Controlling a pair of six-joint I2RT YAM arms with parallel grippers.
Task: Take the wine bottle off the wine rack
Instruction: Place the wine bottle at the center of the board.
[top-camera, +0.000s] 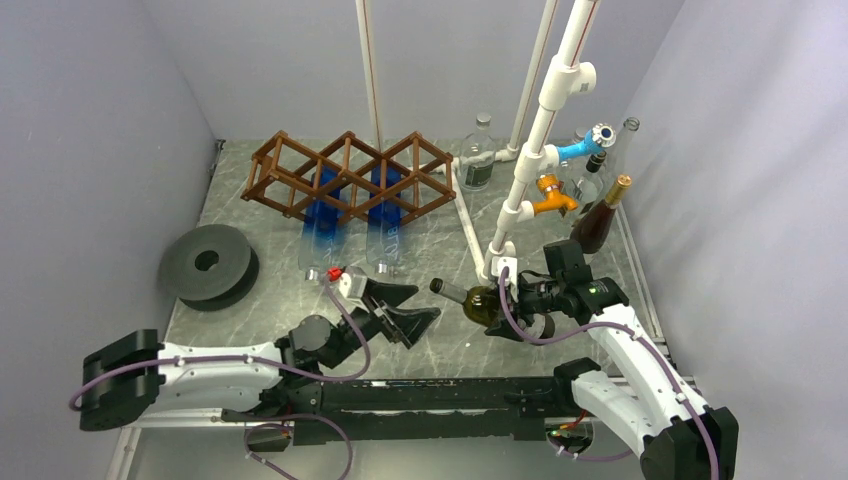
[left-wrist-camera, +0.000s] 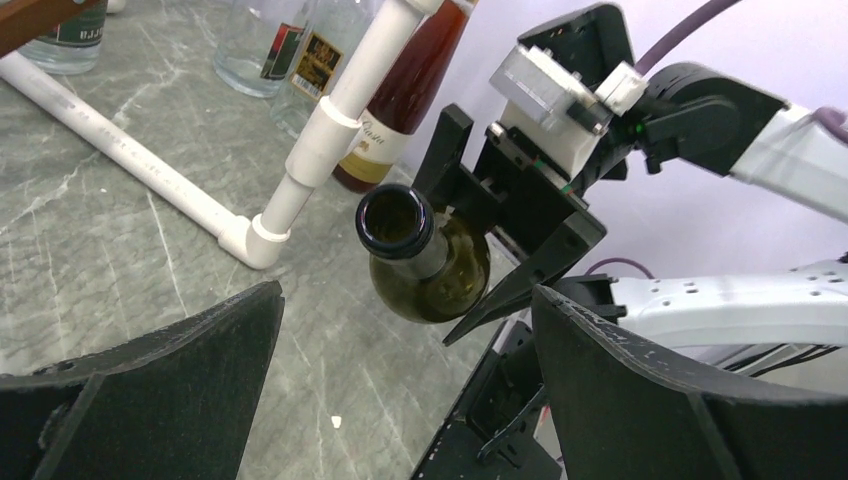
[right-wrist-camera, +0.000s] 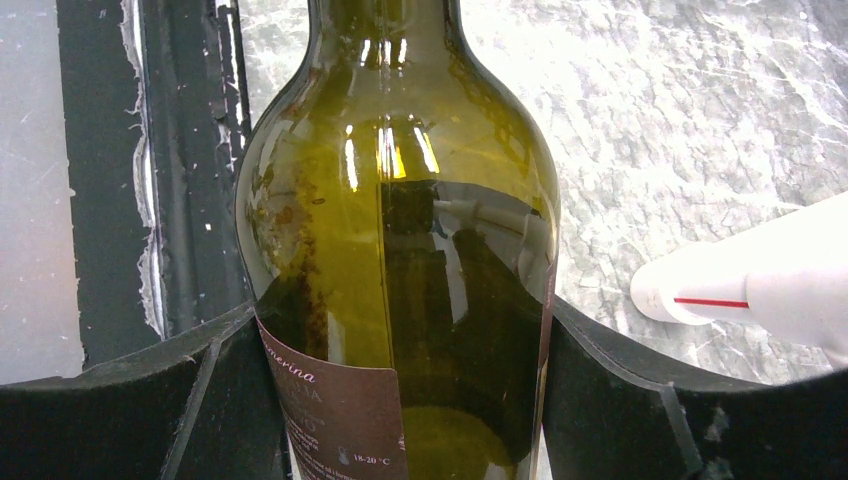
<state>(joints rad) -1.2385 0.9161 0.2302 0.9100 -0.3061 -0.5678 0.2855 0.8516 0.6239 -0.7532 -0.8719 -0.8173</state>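
One wine bottle (top-camera: 470, 298) lies sideways, clamped in the right gripper (top-camera: 497, 303); left gripper (top-camera: 420, 303) gapes nearby.

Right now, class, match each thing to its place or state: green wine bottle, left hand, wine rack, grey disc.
Things: 1 green wine bottle; 2 left hand; 3 wine rack; 4 grey disc.
States: A open, empty; B at the back of the table; C gripped by the right hand; D lying flat, far left.
Pairs: 1-C, 2-A, 3-B, 4-D.
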